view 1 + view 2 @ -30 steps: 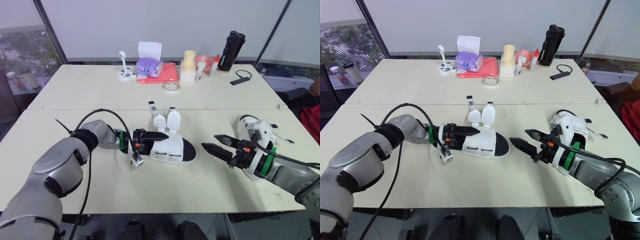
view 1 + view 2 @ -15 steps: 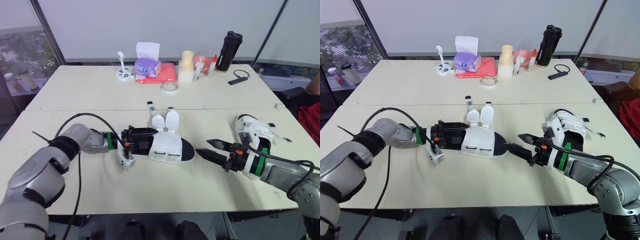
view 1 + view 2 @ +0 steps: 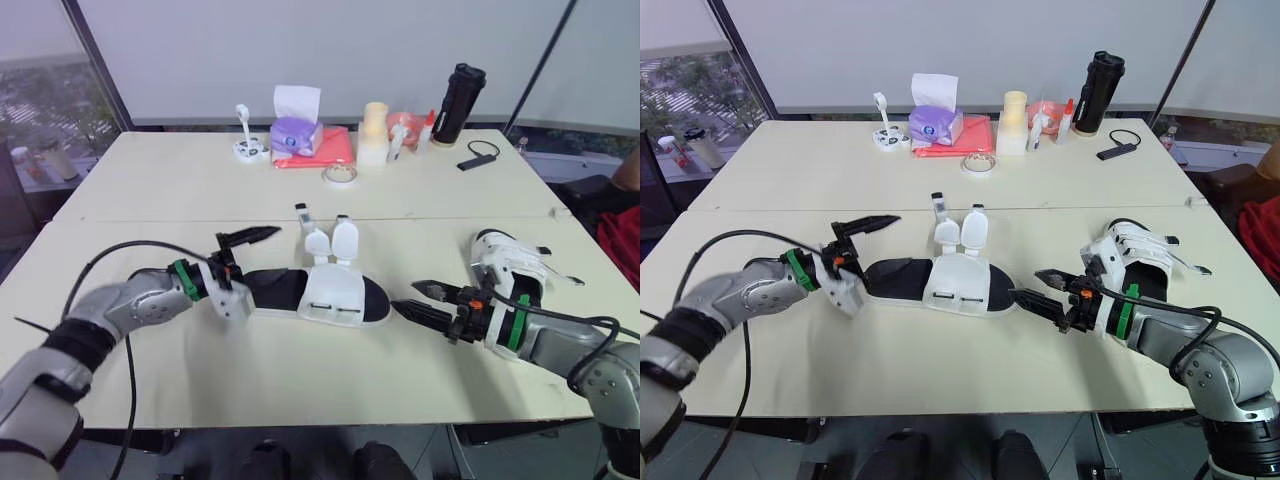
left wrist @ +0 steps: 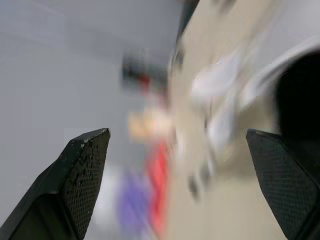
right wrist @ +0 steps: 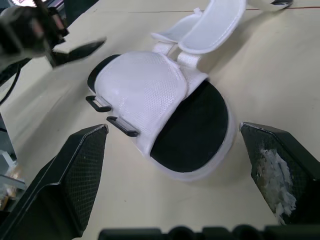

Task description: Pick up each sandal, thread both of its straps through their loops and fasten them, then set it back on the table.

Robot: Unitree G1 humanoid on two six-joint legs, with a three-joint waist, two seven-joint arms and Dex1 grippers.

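Find the white sandal (image 3: 335, 295) near the middle of the tabletop (image 3: 300, 370), a bit toward the front edge, both straps (image 3: 335, 240) loose and sticking up. Note the left claw (image 3: 258, 258), spread wide at the heel, holding nothing. Note the right claw (image 3: 407, 297), spread wide too, just beside the toe, holding nothing. Best to pinch the sole gently from both ends, keep off the straps, and lift it flat. Leave the other sandal (image 3: 505, 262), by the right edge, for later.

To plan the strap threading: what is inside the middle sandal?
The sandal holds nothing visible: its black insole shows bare at heel and toe. Under the white upper it is covered, so unseen.
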